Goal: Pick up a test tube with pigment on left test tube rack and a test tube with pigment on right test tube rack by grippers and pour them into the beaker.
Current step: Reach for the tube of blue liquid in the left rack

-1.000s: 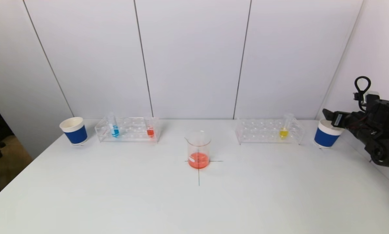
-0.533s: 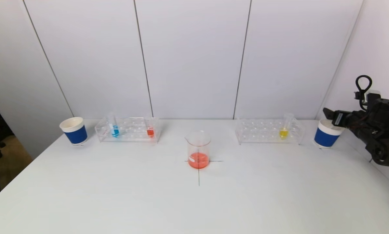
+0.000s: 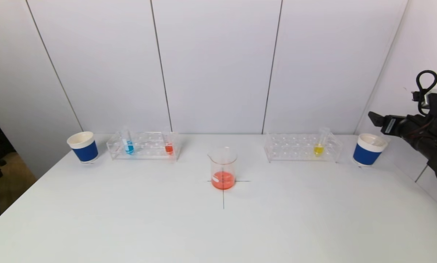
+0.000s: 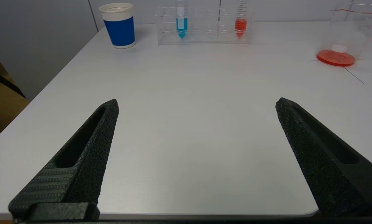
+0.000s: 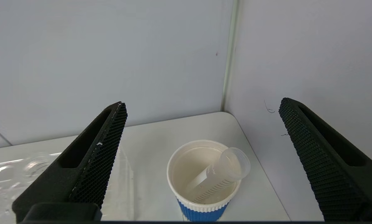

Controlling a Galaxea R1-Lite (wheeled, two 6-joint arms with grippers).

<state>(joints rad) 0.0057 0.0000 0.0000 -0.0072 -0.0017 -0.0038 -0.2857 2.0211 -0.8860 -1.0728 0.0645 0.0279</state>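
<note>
The glass beaker [image 3: 223,168] holds orange-red liquid at the table's centre cross mark; it also shows in the left wrist view [image 4: 344,37]. The left rack [image 3: 144,145] holds a blue tube [image 3: 128,140] and a red tube [image 3: 168,144]. The right rack [image 3: 301,147] holds a yellow tube [image 3: 319,143]. My right gripper [image 5: 201,107] is open and empty, raised above the right blue cup [image 5: 201,183], where an empty tube [image 5: 220,177] leans. My left gripper [image 4: 197,104] is open and empty, raised over the table's near left edge.
A second blue paper cup [image 3: 82,146] stands left of the left rack. White wall panels close the back and right side, near the right arm [image 3: 423,135]. The table [image 3: 218,226] is bare in front of the beaker.
My right arm has risen above the right cup. Nothing on the table has moved.
</note>
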